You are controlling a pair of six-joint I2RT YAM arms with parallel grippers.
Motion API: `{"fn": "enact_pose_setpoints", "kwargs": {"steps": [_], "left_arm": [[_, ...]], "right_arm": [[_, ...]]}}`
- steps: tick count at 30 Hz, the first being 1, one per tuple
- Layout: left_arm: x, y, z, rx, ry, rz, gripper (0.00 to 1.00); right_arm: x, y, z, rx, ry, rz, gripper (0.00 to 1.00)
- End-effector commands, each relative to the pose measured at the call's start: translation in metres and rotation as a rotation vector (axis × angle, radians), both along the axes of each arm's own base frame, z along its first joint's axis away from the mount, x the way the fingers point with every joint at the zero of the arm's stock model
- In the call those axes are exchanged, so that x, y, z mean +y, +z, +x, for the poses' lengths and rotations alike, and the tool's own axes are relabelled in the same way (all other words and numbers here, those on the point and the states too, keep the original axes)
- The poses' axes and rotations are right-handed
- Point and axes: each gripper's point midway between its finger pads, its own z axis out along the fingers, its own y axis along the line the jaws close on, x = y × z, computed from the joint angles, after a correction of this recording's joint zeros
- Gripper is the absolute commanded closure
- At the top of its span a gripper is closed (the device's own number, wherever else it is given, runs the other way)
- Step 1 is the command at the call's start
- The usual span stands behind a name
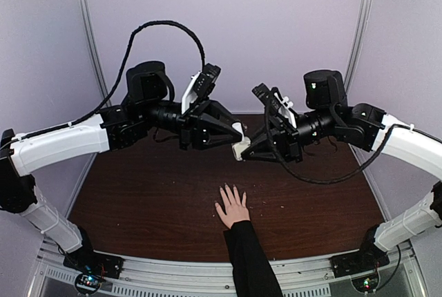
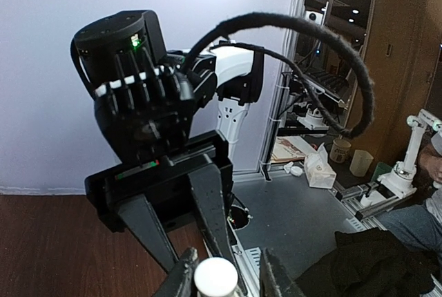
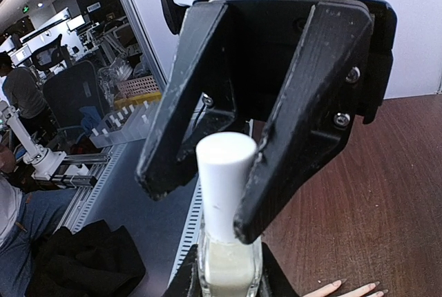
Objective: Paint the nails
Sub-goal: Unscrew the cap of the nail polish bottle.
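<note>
Here, the left gripper [image 2: 222,273] has its two fingers on both sides of the white cap [image 3: 224,173]. One finger touches the cap, but the left wrist view shows a little gap at the other, so I cannot tell if it is pinching the cap yet. The cap sits on a small clear bottle [image 3: 229,266] with pale stuff inside, and the right gripper [image 1: 248,150] has its fingers squeezed tight on the glass. In the top view the two grippers meet tip to tip up in the air. The left one comes in from 9 o'clock and the right one from 3 o'clock. The cap end points at the left gripper. From that meeting spot the hand [image 1: 232,207] lies at 6 o'clock, down on the brown table [image 1: 138,186], well apart from both grippers. It lies flat with the fingers spread. Its long way runs from the black sleeve [image 1: 248,255] at 5 o'clock to the fingertips at 11 o'clock. Both arms look about as far from it, the right one maybe a bit nearer. The nails [image 3: 336,284] are tiny and pale at the finger ends, too small to tell if any paint is on them. I think the cap must come off before any painting can start.
</note>
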Motion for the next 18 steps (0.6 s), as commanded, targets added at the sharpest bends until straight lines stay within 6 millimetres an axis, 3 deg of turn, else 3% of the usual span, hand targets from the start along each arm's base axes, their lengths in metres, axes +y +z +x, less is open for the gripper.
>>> {"fn": "enact_pose_setpoints", "kwargs": {"steps": [1, 9, 18], "left_arm": [[-0.002, 0.017, -0.009, -0.064, -0.055, -0.067, 0.72], [-0.004, 0.018, -0.006, -0.045, -0.038, -0.065, 0.99], [-0.009, 0.012, 0.01, -0.02, 0.061, -0.026, 1.0]], "right_arm": [[0.001, 0.027, -0.003, -0.028, 0.034, 0.076, 1.0], [0.001, 0.025, -0.002, -0.027, 0.027, 0.074, 1.0], [-0.002, 0.022, 0.02, -0.079, -0.114, 0.046, 1.0]]}}
